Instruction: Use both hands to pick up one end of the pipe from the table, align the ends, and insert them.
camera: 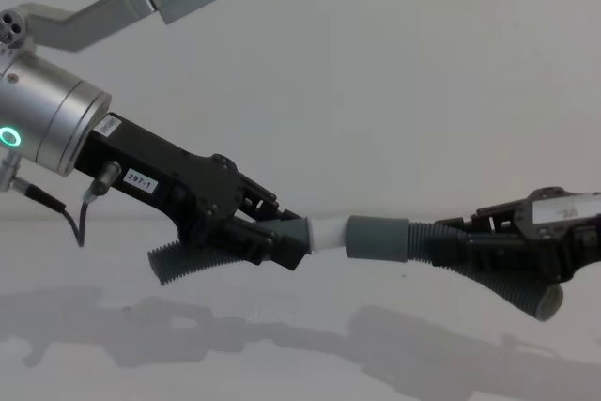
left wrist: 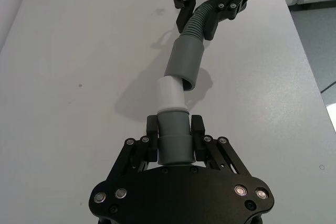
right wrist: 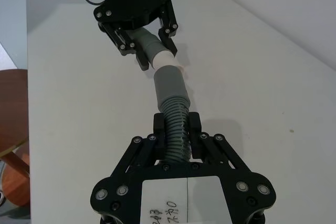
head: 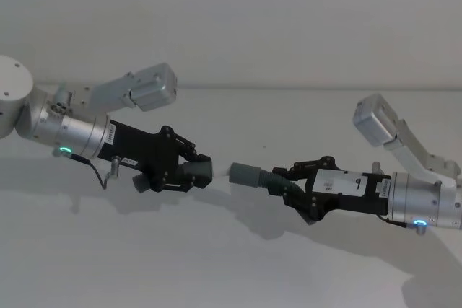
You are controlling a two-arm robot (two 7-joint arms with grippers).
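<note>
Above the glossy table [left wrist: 79, 51], smooth white spigot [left wrist: 170, 94] meets grey socket cuff [left wrist: 185, 65]

I see both pipe pieces in dark grey, ribbed corrugation along their hose [right wrist: 176, 132]. One ends in a smooth mid-grey collar [left wrist: 173, 137] with a plain white spigot tip [left wrist: 170, 94]; the other in a smooth grey socket cuff [camera: 378, 237]. My left gripper [head: 193, 171] and right gripper [head: 289, 182] are black on silver wrists. The table [left wrist: 84, 77] is plain white.
</note>
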